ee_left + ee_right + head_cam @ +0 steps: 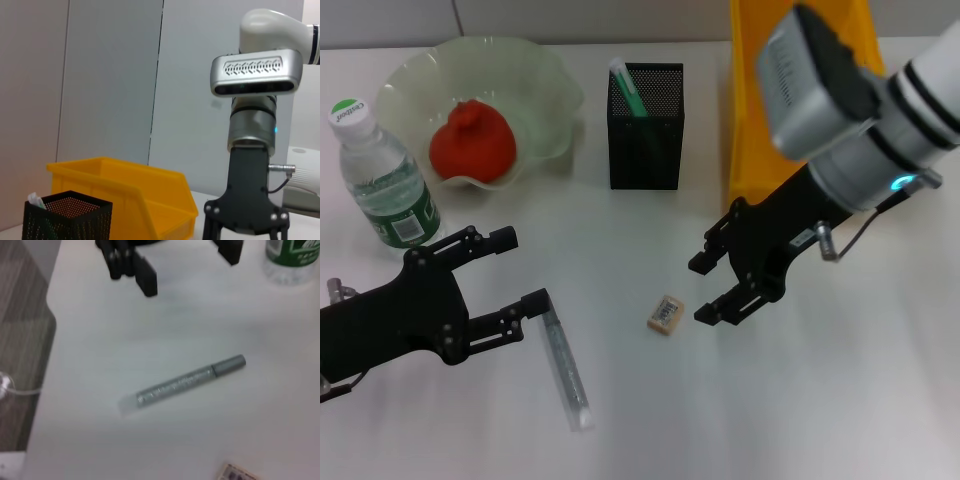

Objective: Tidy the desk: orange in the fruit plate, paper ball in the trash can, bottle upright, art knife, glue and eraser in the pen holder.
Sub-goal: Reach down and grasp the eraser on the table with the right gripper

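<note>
The pen holder (646, 125) stands upright on the white desk (620, 420) and serves as the reference for this report; a green-and-white pen-like item (627, 88) stands inside it, leaning into its left corner. Directly right of the pen holder stands the trash can (760, 110), largely covered in the head view by the right arm; the left wrist view shows the two standing close together. To the left of the pen holder sits the fruit plate (545, 85) with the orange (472, 143) resting inside it. Further left, and slightly nearer the robot, the bottle (385, 180) stands upright, cap on. The eraser (665, 314) lies flat on the desk, well in front of the pen holder and a little right of it. A slim grey-and-clear stick, which may be the glue or the knife (565, 366), lies flat in front of the pen holder toward the left, nearer the robot than the eraser. The right gripper (713, 290) hovers just right of the eraser, its fingers spread apart and gripping nothing. The left gripper (525, 270) sits in front of the bottle, fingers spread wide and empty, its lower fingertip next to the top end of the stick; contact cannot be determined.
</note>
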